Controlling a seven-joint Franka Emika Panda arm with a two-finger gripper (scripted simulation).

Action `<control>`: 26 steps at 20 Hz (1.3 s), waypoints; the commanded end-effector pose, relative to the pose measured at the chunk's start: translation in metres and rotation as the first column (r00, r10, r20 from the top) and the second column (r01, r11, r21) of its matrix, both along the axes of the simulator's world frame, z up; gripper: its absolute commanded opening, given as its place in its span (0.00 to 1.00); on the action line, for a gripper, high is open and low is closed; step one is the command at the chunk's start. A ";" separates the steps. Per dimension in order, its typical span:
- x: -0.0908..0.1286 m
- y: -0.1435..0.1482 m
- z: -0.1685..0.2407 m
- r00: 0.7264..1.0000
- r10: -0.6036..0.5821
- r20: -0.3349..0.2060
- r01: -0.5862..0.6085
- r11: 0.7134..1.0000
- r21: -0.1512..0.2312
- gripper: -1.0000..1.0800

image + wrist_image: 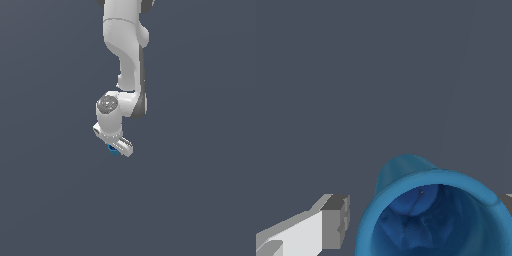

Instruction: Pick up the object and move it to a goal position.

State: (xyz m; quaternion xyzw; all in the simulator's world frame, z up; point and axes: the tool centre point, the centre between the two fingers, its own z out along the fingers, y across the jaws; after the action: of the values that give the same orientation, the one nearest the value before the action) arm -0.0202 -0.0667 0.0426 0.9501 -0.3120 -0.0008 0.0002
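gripper [116, 146]: fingers [331, 220] are seen on either side of the blue cup [431, 215], grip contact cannot be told | cup: hollow mouth faces the wrist camera, tucked under the white arm [125, 55]

A: We count one white arm [125, 60], carrying one gripper [118, 145].

B: Agreed. We log one blue cup [431, 215], single hollow top.

A: Fingers?

B: We see two in the wrist view: one grey-tipped finger [336, 220], plus a sliver of the second.
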 end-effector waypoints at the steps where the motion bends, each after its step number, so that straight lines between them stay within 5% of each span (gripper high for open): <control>1: 0.001 0.000 -0.002 1.000 0.000 0.002 0.000 1.000 0.000 0.96; 2: 0.001 0.000 -0.002 1.000 0.000 0.002 0.000 1.000 0.000 0.00; 16: 0.000 0.002 0.002 1.000 0.001 0.002 -0.001 1.000 0.000 0.00; 26: -0.015 0.018 0.040 1.000 0.000 0.002 0.000 1.000 0.001 0.00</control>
State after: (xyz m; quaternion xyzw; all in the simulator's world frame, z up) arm -0.0324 -0.0526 0.0741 0.9501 -0.3120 -0.0008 -0.0001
